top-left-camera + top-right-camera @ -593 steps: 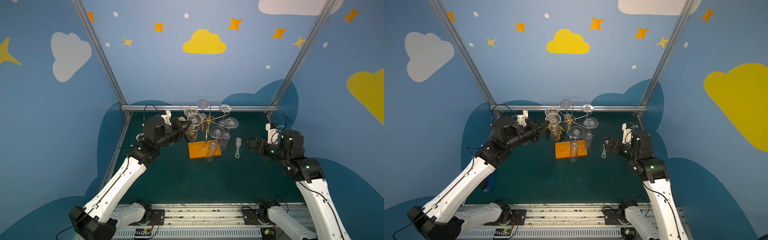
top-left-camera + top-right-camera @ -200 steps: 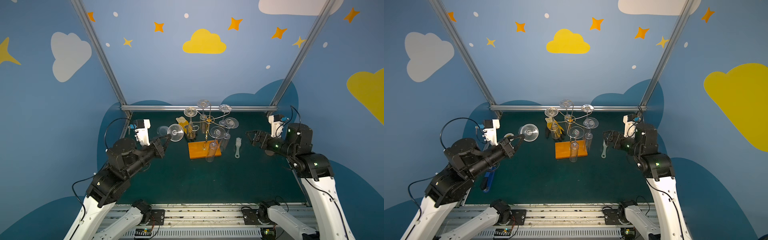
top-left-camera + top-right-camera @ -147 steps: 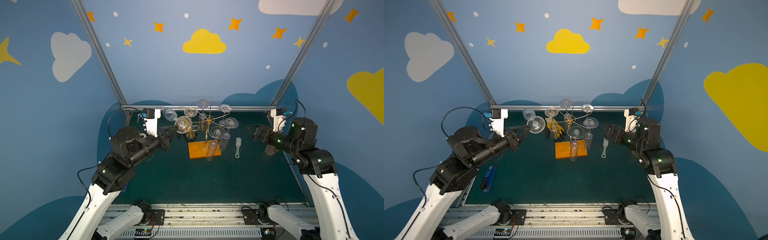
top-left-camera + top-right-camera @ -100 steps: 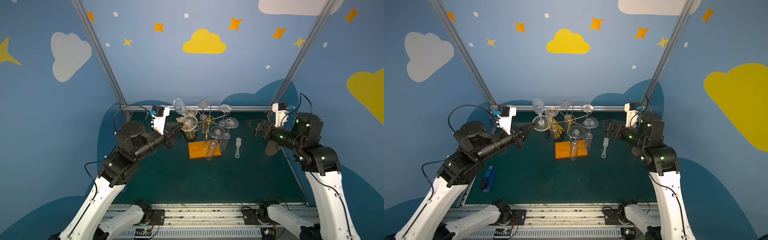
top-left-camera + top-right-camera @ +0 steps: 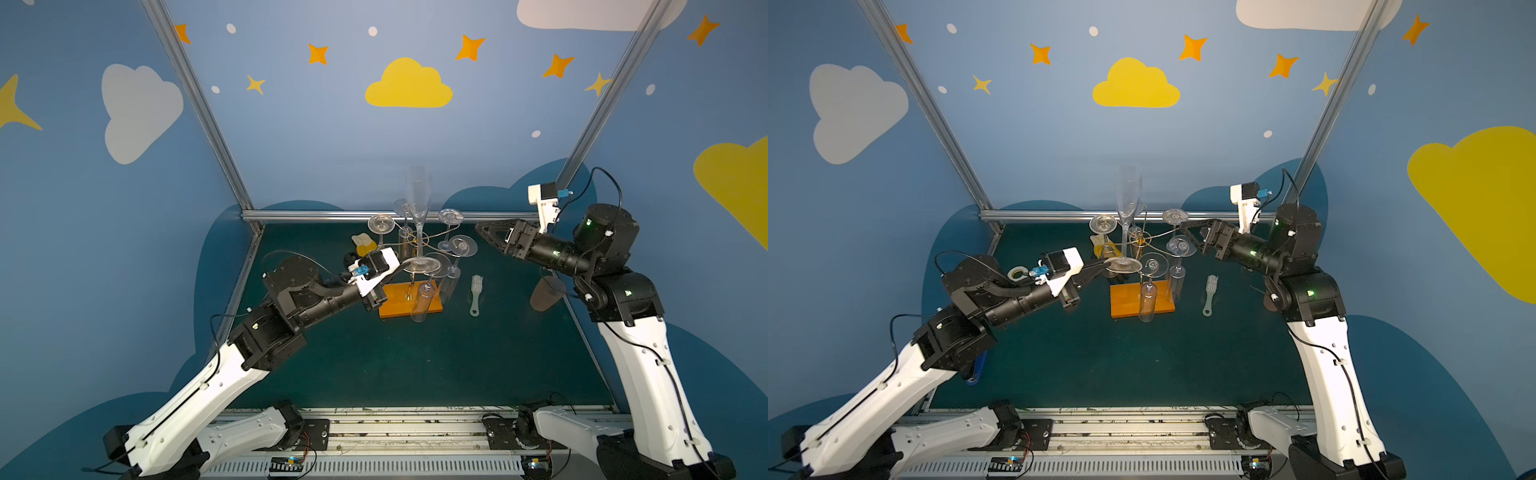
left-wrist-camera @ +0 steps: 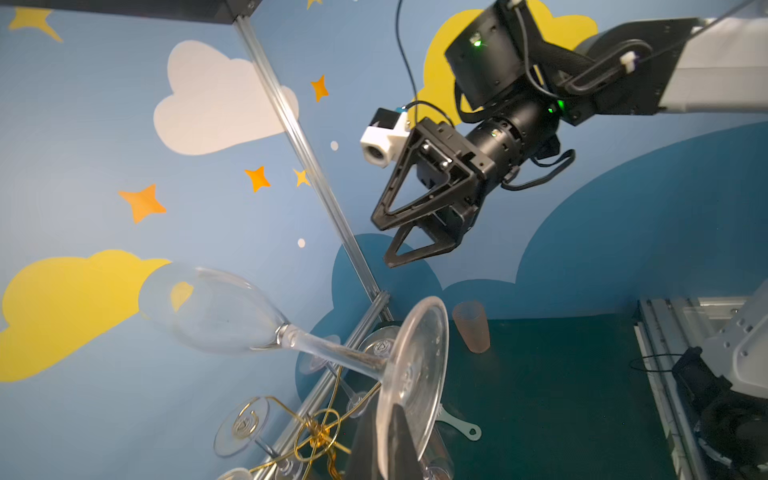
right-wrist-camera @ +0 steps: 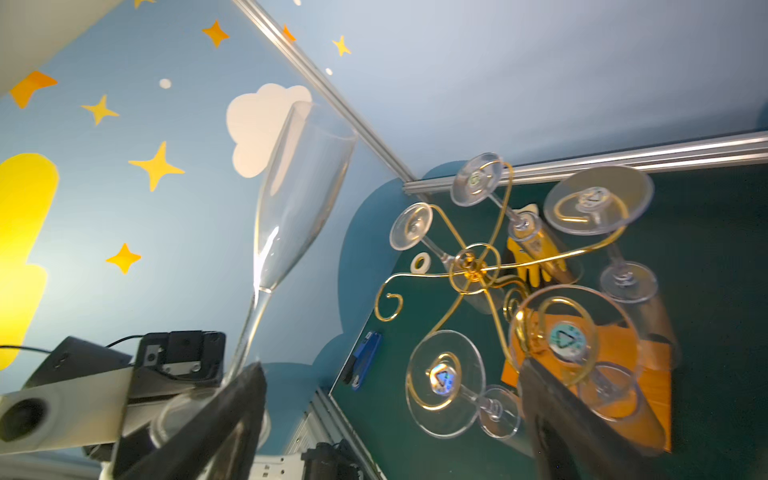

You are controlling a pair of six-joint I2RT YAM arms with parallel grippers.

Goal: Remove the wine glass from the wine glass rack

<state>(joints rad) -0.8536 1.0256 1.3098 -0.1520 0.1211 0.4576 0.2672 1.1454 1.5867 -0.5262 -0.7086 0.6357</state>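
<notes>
The dark green desk (image 5: 415, 365) is boxed in by blue walls painted with clouds and stars, with a silver rail along its far edge and a metal track along the near one. Its front half is bare, leaving open room between the two white and black arms. Towards the back stands the thin gold wire wine glass rack (image 5: 395, 302) on its flat orange wooden base, with five clear glasses hanging foot-up from its curled arms. The left tool (image 5: 405, 267) is pressed together on the foot rim of a tall clear flute-shaped wine glass (image 5: 417, 191), held upright in the air with its bowl against the back wall. In both top views its stem crosses the rack, so contact is hard to judge there. The right wrist view shows the wine glass (image 7: 299, 199) apart from the rack (image 7: 471, 264), with plain wall between them. The right tool (image 5: 482, 227) hangs spread wide and empty, just right of the rack's upper glasses. A pinkish translucent cup (image 5: 544, 293) near the desk's right edge is crossed by the right arm's cable, while the left wrist view shows it whole (image 6: 471, 328). A white-bristled pale green brush (image 5: 476, 291) lies right of the base, and a yellow glove (image 5: 363, 245) lies at the left of the rack. A blue object (image 5: 978, 365) at the left edge is mostly under the left arm, and a white tape ring (image 5: 1018, 272) peeks out behind it.
</notes>
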